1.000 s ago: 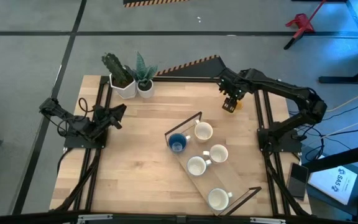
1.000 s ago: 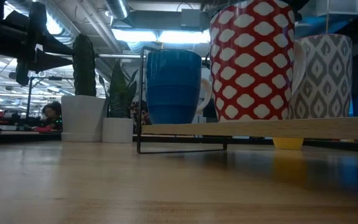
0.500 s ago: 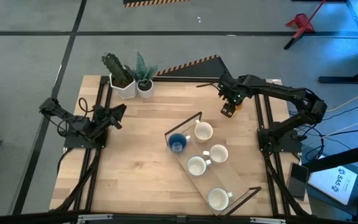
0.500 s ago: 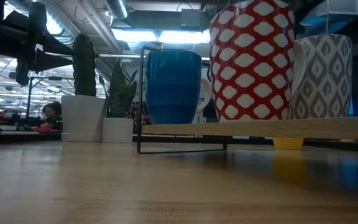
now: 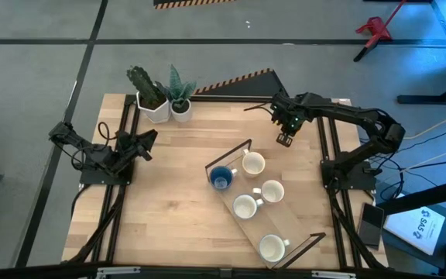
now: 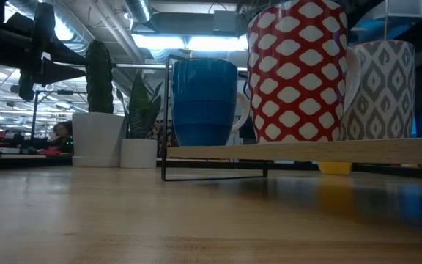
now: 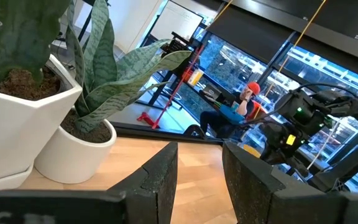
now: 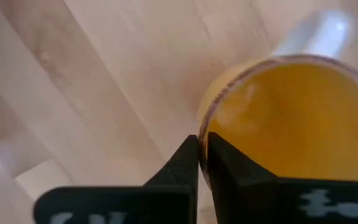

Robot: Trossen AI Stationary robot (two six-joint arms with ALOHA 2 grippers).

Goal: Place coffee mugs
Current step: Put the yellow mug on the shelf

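Your right gripper point(image 5: 284, 139), jaws clenched on the orange mug's point(image 8: 291, 118) rim, hung at one o'clock from the rack point(image 5: 285, 229), nearer than the idle left gripper point(image 5: 147, 141).

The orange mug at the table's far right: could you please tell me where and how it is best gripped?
Grip the orange mug by its rim wall, from straight above, on the side away from its handle: it stands upright, mouth open. The right gripper has it so, jaws shut across the rim, one inside, one outside. The left gripper waits by the plants.
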